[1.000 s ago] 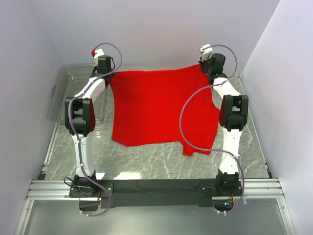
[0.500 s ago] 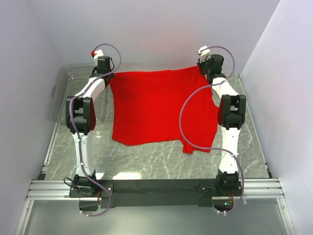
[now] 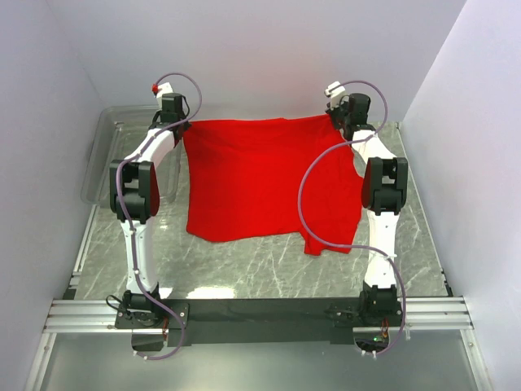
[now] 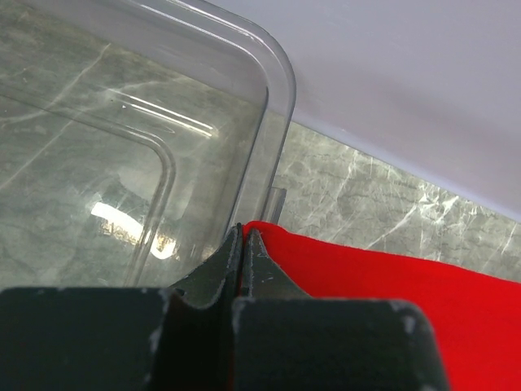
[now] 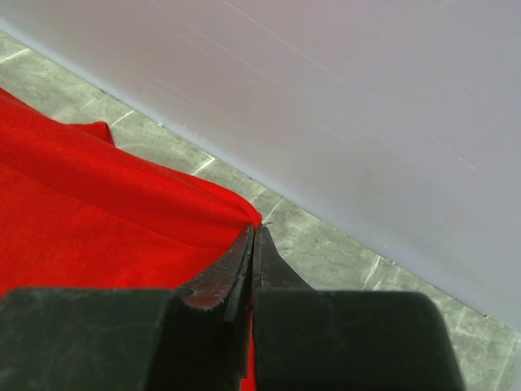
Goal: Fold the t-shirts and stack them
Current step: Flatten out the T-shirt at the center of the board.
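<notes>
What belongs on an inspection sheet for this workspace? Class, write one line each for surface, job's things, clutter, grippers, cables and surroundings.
Surface: grey marbled table.
Job's things: one red t-shirt, unfolded, its far edge stretched between the two grippers.
Clutter: clear plastic bin at the far left, beside the t-shirt.
Grippers: left gripper shut on one far corner of the t-shirt; right gripper shut on the other.
Cables: cables loop along each arm; the right arm's loop crosses above the t-shirt.
Surroundings: plain pale walls on three sides.
</notes>
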`<state>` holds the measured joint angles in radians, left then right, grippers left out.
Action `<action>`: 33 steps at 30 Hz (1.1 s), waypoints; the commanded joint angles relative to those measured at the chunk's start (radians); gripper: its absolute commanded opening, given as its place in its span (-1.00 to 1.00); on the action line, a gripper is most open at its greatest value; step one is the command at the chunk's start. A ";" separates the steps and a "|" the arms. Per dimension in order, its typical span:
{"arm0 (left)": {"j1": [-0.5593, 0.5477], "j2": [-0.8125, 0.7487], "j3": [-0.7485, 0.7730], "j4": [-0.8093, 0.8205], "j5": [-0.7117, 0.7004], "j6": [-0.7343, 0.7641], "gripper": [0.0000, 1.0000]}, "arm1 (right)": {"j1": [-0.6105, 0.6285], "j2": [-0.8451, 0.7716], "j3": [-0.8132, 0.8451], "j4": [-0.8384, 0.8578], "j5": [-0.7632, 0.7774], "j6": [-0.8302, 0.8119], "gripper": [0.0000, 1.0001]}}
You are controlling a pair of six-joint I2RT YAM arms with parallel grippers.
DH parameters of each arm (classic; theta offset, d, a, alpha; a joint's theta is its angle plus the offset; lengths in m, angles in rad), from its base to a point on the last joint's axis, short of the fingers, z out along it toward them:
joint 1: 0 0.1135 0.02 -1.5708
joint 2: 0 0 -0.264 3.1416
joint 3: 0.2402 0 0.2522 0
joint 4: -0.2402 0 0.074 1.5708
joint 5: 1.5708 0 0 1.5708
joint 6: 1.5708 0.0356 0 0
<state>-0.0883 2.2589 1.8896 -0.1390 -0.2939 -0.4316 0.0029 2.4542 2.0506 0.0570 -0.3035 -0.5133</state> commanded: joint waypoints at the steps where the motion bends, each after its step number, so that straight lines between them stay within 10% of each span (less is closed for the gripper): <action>1: 0.005 0.040 0.042 0.009 0.024 0.010 -0.99 | -0.012 -0.014 0.019 0.024 -0.003 -0.030 -1.00; 33: -0.004 -0.085 -0.110 0.186 0.113 0.142 -0.95 | -0.053 -0.127 -0.090 0.064 -0.143 0.045 -1.00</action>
<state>-0.0883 2.2467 1.8042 0.0006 -0.2237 -0.3252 -0.0311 2.4222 1.9686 0.0826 -0.4244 -0.4847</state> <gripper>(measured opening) 0.025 0.007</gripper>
